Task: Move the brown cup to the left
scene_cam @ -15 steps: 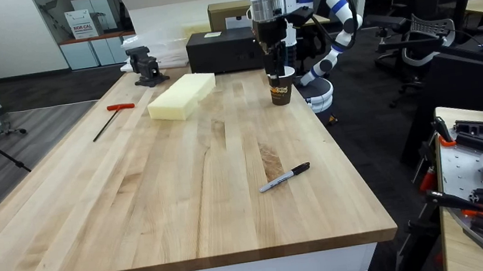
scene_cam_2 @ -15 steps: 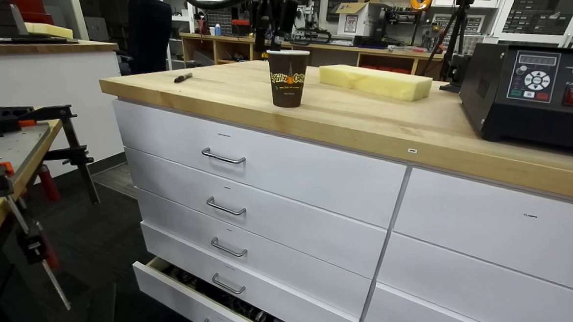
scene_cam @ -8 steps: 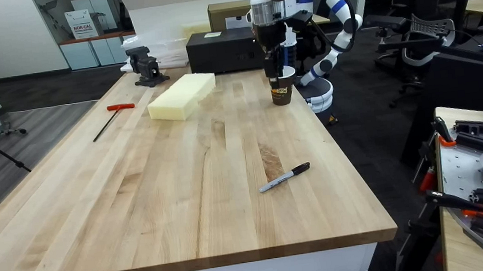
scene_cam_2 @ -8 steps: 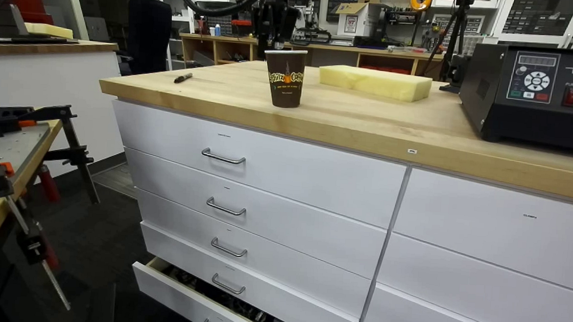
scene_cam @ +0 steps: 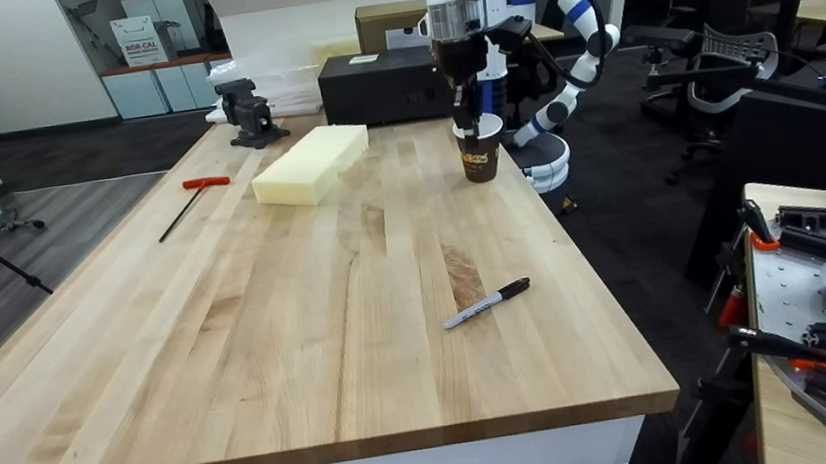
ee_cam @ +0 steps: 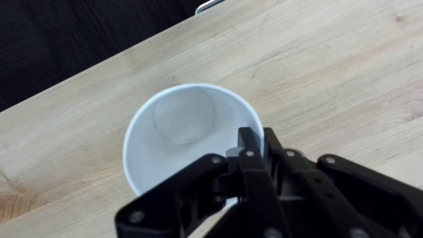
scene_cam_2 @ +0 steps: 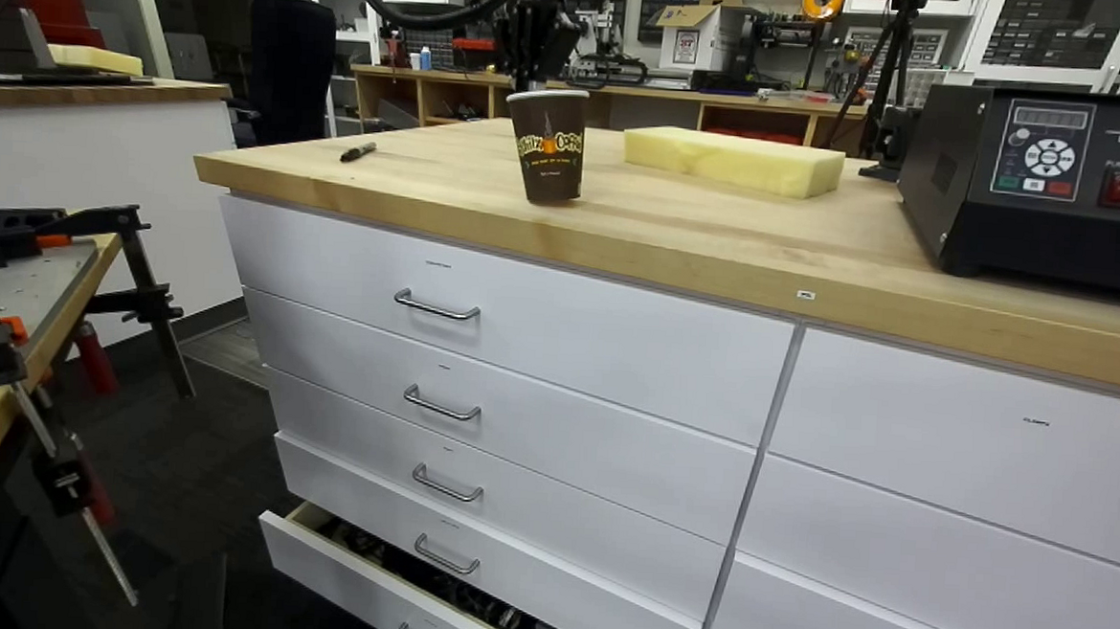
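Observation:
The brown cup (scene_cam: pixel 481 165) is a tapered paper cup with yellow lettering, a pale rim and a white inside. It stands near the edge of the wooden table, and in an exterior view the cup (scene_cam_2: pixel 549 153) leans slightly to the left. I cannot tell whether its base rests fully on the wood. From the wrist, I look down into the cup (ee_cam: pixel 185 115), seemingly vacant. My gripper (ee_cam: pixel 258 134) is shut on the cup's wall, one finger inside the rim and one outside. In an exterior view the cup hides the fingertips.
A yellow foam block (scene_cam: pixel 310 167) lies towards the table's far end, near a red T-handle tool (scene_cam: pixel 206 183), a black vise (scene_cam: pixel 251 115) and a black machine (scene_cam_2: pixel 1056 187). A marker (scene_cam: pixel 486 303) lies nearer the front. The table edge (scene_cam_2: pixel 678 254) runs close beside the cup.
My gripper's fingers have come together on the cup wall. The cup has shifted slightly, leftwards in both exterior views, and has tipped a little from upright.

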Action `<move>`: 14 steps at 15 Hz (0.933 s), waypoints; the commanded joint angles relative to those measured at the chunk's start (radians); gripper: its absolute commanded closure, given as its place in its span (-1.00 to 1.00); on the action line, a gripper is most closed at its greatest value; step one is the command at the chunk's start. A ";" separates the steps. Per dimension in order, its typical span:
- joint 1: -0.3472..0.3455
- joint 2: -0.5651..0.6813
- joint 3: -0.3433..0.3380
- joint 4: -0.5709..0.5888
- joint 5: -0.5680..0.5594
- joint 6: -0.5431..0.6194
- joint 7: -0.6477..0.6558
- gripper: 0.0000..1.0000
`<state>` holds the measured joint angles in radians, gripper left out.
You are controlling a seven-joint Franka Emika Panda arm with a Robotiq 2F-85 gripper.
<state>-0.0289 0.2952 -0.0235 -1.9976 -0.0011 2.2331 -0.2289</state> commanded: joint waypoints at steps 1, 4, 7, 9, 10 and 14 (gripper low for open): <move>-0.009 -0.023 0.023 -0.010 0.002 0.014 -0.037 0.97; -0.002 -0.042 0.047 -0.019 0.018 0.008 -0.067 1.00; 0.008 -0.060 0.087 -0.036 0.049 0.009 -0.100 0.99; 0.015 -0.069 0.120 -0.043 0.078 0.002 -0.129 0.98; 0.019 -0.076 0.134 -0.046 0.089 -0.003 -0.145 0.98; 0.048 -0.110 0.192 -0.080 0.136 0.003 -0.214 0.98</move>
<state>0.0028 0.2548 0.1419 -2.0158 0.0915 2.2323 -0.3808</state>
